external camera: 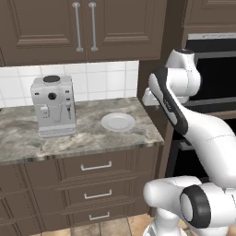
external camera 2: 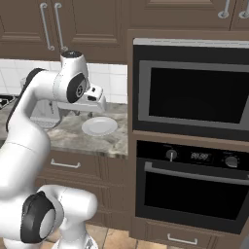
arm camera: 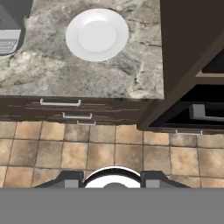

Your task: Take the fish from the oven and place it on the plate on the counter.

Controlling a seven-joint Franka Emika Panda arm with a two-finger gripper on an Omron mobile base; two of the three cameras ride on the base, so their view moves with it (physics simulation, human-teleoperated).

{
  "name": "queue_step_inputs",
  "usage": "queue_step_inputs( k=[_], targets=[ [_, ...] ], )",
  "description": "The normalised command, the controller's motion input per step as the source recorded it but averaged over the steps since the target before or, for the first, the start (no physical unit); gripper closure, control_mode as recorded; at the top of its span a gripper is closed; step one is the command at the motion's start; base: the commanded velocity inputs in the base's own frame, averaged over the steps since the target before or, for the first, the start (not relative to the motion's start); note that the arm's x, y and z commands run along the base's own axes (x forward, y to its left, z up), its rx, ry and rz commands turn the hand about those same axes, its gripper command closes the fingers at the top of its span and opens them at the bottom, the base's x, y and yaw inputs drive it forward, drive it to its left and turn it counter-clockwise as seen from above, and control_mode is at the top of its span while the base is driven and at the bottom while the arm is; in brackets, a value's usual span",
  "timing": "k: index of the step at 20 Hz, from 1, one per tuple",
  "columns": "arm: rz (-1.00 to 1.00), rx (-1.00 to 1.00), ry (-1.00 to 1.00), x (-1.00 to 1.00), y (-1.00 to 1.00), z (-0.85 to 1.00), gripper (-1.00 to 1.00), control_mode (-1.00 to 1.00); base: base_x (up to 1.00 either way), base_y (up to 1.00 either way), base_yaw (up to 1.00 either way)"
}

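white franka arm w/ its hand (external camera 2: pixel 98 98) raised above the right end of the marbled table (external camera: pixel 69 138), beside the tall oven cabinet; whether the fingers are spread or pressed together can't be told. small white plate (external camera: pixel 118 122) sits bare on the table, right of a silver coffee machine (external camera: pixel 53 106). black oven (external camera 2: pixel 189 187) w/ knob and display has its door closed, below a silver-framed dark-window appliance (external camera 2: pixel 192 92). hand view looks down on plate, drawers (arm camera: pixel 61 109) & tan floor tiles (arm camera: pixel 87 153).

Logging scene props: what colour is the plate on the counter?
Plain white; the plate shows best in the hand view.
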Motion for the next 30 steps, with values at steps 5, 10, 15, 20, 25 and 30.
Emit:
queue_step_inputs(
  k=[5,10,15,20,25,30],
  targets=[
    [0.0,0.0,-0.01,-0.39,0.0,-0.09,-1.0,-1.0,0.0,0.0,0.0],
    [0.0,-0.03,-0.02,-0.82,0.01,-0.28,-1.0,-1.0,0.0,0.0,0.0],
    [-0.12,-0.01,-0.15,-0.76,-0.07,-0.09,-1.0,-1.0,0.0,0.0,0.0],
    [-0.28,0.02,-0.1,-0.36,-0.27,-0.09,-1.0,-1.0,0.0,0.0,0.0],
    [-0.36,0.07,0.0,0.0,-0.58,-0.39,-1.0,-1.0,0.0,0.0,0.0],
    [-0.37,0.14,0.0,0.0,-0.93,-0.44,-1.0,-1.0,0.0,0.0,0.0]
  ],
)
